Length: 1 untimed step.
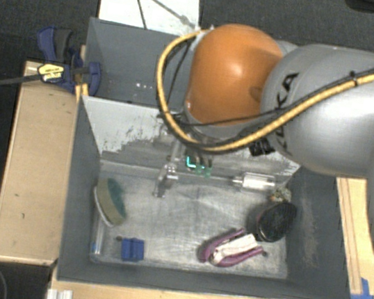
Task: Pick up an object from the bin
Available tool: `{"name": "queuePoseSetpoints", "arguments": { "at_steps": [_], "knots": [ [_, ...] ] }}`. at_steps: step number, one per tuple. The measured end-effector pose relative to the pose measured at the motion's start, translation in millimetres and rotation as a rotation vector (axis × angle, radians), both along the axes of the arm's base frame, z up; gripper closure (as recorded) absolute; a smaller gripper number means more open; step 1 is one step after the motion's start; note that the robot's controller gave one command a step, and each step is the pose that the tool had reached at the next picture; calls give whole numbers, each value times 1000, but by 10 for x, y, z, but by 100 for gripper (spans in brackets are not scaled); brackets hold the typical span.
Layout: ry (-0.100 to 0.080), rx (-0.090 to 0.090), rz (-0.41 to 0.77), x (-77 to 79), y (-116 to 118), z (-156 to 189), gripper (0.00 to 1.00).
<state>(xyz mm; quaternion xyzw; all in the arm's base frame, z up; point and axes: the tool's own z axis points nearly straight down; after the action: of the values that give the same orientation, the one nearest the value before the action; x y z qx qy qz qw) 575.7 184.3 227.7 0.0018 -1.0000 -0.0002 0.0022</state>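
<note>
My gripper (162,185) hangs below the orange wrist cover near the bin's back wall, left of centre, over bare floor. The nearest thing is a round grey-and-teal disc (110,201), lying to its lower left and apart from it. A clear tube with a metal end (255,183) lies to its right along the back wall. Nothing shows in the gripper.
A black oval brush-like thing (275,220) and a purple-and-white item (231,249) lie at the right front. A small blue block (132,249) and a thin clear stick (97,240) sit at the front left. The arm covers the bin's back right.
</note>
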Motion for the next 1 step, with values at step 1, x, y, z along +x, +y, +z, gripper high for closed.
{"name": "queuePoseSetpoints", "arguments": {
  "at_steps": [1],
  "knots": [
    [4,-1,-86,-623,535,-1032,0]
  ]
}}
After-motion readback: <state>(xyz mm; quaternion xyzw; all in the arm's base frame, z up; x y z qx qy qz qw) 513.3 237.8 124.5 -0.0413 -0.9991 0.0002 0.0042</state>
